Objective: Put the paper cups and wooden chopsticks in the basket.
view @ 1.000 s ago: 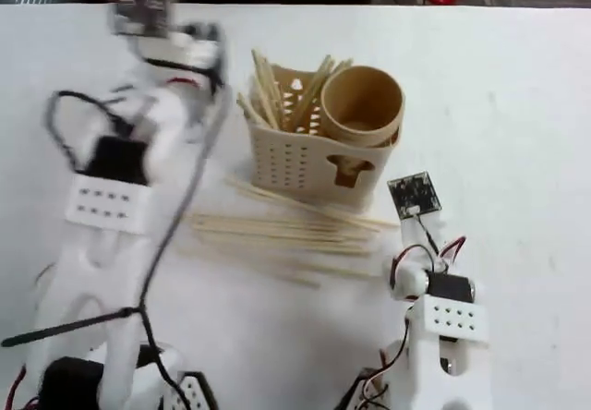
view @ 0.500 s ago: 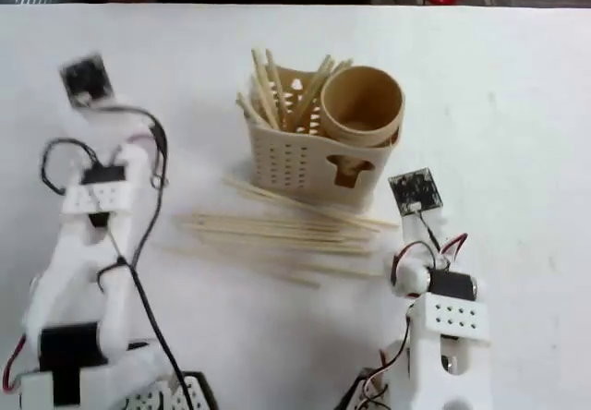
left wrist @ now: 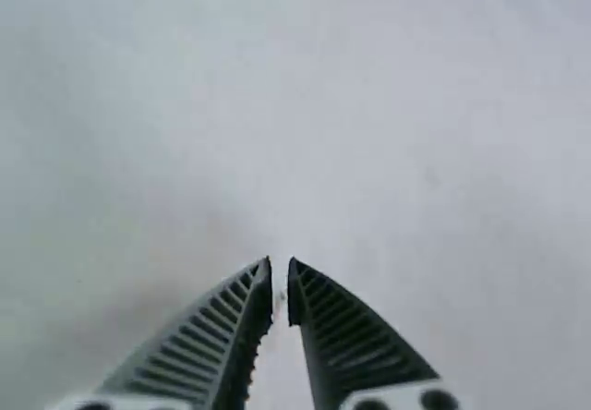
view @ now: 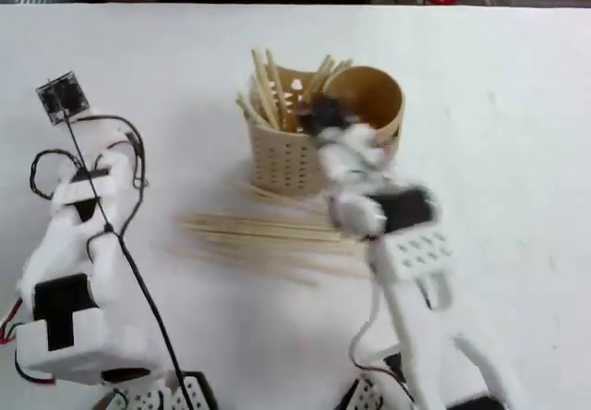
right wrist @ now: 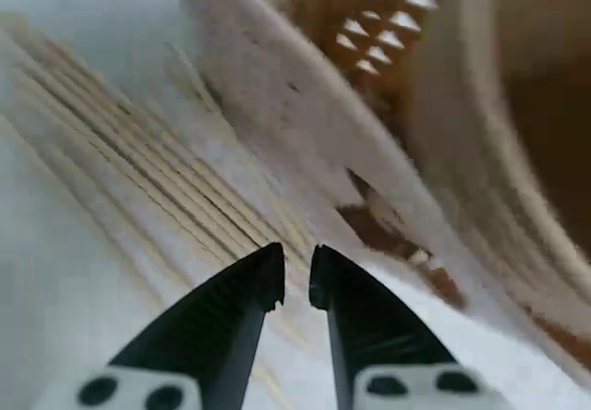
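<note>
On the worktop (view: 517,151), chopsticks (view: 249,232) lie by the basket (view: 277,165); my right tool (right wrist: 295,281), tips together, should open to grab them.

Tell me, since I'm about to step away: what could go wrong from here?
The right gripper sits close beside the basket; a push could tip it and spill the paper cup. Its jaws stand shut over the loose chopsticks, so it may grab none or scatter them.

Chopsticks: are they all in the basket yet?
Not all. Some chopsticks stand in the basket beside the cup; a pile lies flat on the table in front of it.
</note>
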Controlling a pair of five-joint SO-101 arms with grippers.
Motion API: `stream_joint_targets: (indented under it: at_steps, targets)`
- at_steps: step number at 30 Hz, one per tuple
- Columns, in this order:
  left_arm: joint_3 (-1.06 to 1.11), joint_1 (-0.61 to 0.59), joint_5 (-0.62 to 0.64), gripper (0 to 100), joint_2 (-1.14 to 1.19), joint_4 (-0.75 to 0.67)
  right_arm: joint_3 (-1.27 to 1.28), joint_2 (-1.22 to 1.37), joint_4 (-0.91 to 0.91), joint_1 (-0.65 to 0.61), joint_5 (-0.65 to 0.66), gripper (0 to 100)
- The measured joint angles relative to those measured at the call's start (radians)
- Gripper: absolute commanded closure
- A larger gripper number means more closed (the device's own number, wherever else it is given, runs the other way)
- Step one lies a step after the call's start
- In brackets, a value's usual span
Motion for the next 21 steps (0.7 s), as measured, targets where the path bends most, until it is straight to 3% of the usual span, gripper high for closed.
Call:
stream_joint_targets:
  at_steps: [6, 12, 21]
  targets:
    - [-0.003, -0.003, 0.0, 95, 0.0, 0.0, -0.009, 0.261, -0.04, -0.242, 0.106, 75.1]
    - [-0.003, -0.008, 0.0, 95, 0.0, 0.0, -0.002, 0.407, -0.068, -0.253, 0.163, 75.4]
    - [-0.003, -0.008, 0.0, 95, 0.0, 0.0, 0.201, 0.411, -0.229, -0.272, 0.256, 75.5]
